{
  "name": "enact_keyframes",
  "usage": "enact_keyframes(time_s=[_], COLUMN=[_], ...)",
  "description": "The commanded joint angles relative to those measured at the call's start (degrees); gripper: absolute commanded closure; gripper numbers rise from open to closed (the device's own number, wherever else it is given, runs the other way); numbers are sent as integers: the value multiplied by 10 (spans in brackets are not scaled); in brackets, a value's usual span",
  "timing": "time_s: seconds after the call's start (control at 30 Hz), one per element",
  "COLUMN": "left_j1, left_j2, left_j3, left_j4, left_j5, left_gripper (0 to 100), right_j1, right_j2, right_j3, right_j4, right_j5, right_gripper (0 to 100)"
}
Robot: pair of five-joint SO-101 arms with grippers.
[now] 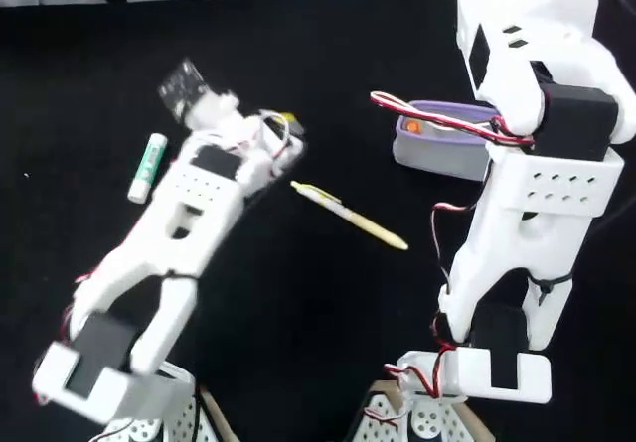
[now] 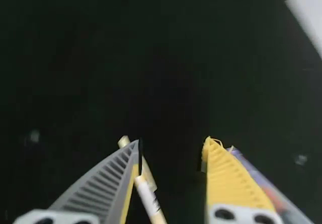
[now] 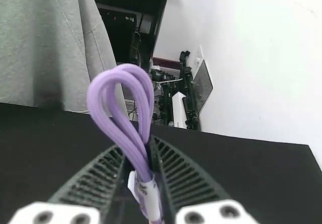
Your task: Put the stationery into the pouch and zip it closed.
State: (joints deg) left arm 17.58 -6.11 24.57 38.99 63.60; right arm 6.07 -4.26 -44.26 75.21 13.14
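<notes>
**Pouch** [image 1: 437, 154]: lies on the black table [image 1: 298, 333] beneath the right arm's forward links, mouth open and facing up, with an orange item inside. The open mouth is judged deliberate, so that stationery can be dropped in from above.

**Right gripper** [image 3: 151, 151]: fingers pressed together, pinching the purple loop [image 3: 118, 73], which stands upright above them. The loop is judged to be the pouch's strap, held to keep the pouch steady for loading.

**Pen** [image 1: 348, 217]: flat on the table between the two arms, not yet stowed. Its long axis runs diagonally — one end near the left arm's head, the other toward the right arm's base. Which end is the tip cannot be told.

**Glue stick** [image 1: 147, 167]: flat on the table just beside the left arm and well apart from the pouch. Its long axis points away from the arm bases, slightly tilted.

**Left gripper** [image 2: 171, 142]: fingers spread, pinching nothing. A pale shaft [image 2: 148, 199] runs along the inner face of the grey finger — contact cannot be confirmed. The gripper is judged to be set for a pick.
</notes>
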Motion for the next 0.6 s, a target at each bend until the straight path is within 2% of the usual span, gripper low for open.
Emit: enact_keyframes(time_s=[0.0, 0.23, 0.4, 0.47, 0.57], left_j1=[51, 121, 120, 120, 124], left_j2=[33, 72, 150, 182, 209], left_j3=[-42, -65, -76, -90, -124], left_j4=[-2, -37, -63, -54, 4], left_j5=[72, 134, 138, 138, 139], left_gripper=[795, 797, 798, 798, 798], right_j1=[7, 10, 28, 33, 34], right_j2=[-26, -22, -22, -22, -22], right_j3=[-6, -3, -3, -3, -2], right_j4=[1, 5, 10, 12, 13], right_j5=[-4, -4, -4, -4, -4], right_gripper=[988, 988, 988, 988, 988])
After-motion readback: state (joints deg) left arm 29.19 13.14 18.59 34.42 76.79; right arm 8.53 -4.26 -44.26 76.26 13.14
